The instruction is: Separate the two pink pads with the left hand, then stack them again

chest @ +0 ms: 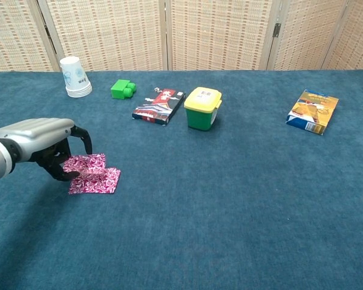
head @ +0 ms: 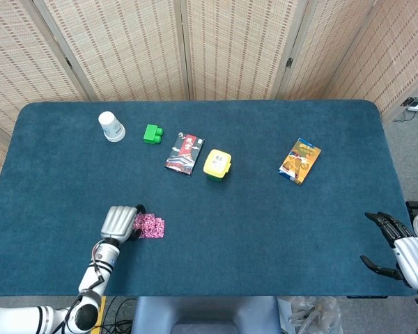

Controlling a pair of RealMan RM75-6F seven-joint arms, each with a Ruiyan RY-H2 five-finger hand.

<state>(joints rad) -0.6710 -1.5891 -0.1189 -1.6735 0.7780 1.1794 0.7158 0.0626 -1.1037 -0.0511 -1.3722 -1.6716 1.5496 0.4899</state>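
Two pink patterned pads sit at the table's front left. One pink pad (chest: 101,180) (head: 155,227) lies flat on the blue cloth. My left hand (chest: 43,144) (head: 119,222) pinches the other pink pad (chest: 85,162) by its left edge and holds it over the flat one, overlapping its upper left part. In the head view the two pads read as one patch beside the hand. My right hand (head: 404,252) hangs off the table's front right corner, fingers apart and holding nothing.
Along the far side stand a stack of white paper cups (chest: 74,77), a green block (chest: 122,89), a dark card packet (chest: 158,106), a yellow-lidded green box (chest: 202,108) and an orange-blue snack packet (chest: 313,111). Folding screens close off the back.
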